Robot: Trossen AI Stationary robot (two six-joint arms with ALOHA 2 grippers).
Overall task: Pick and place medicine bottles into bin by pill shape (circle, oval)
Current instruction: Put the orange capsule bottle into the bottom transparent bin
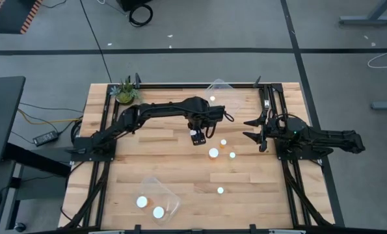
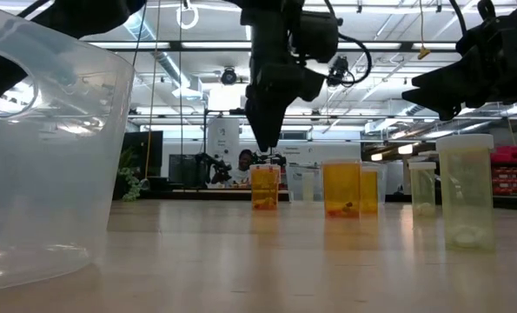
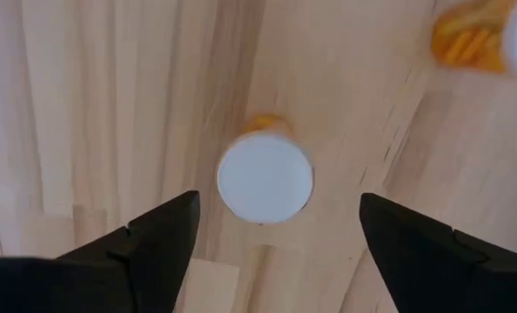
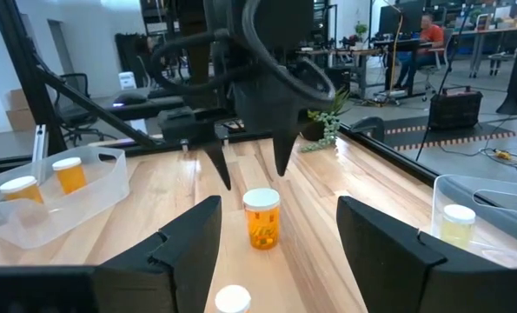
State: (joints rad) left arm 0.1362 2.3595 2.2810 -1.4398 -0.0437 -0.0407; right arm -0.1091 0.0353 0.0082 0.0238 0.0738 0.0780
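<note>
An orange medicine bottle [image 4: 261,219] with a white cap [image 3: 265,176] stands upright on the wooden table. My left gripper [image 3: 277,202] hangs right above it, pointing down and open. Its two fingers stand on either side of the cap and do not touch it. In the low view the fingertips [image 2: 265,130] end just above the bottle [image 2: 265,187]. My right gripper [image 1: 248,129] waits open at the table's right side, level, with nothing between its fingers. Several more medicine bottles [image 1: 213,153] stand right of the left gripper.
A clear bin [image 1: 160,198] near the front edge holds two bottles [image 1: 142,202]. A second clear bin [image 1: 220,88] at the far edge holds one bottle [image 1: 213,99]. A lone bottle [image 1: 220,190] stands front right. A green potted plant [image 1: 124,91] sits at the far left corner.
</note>
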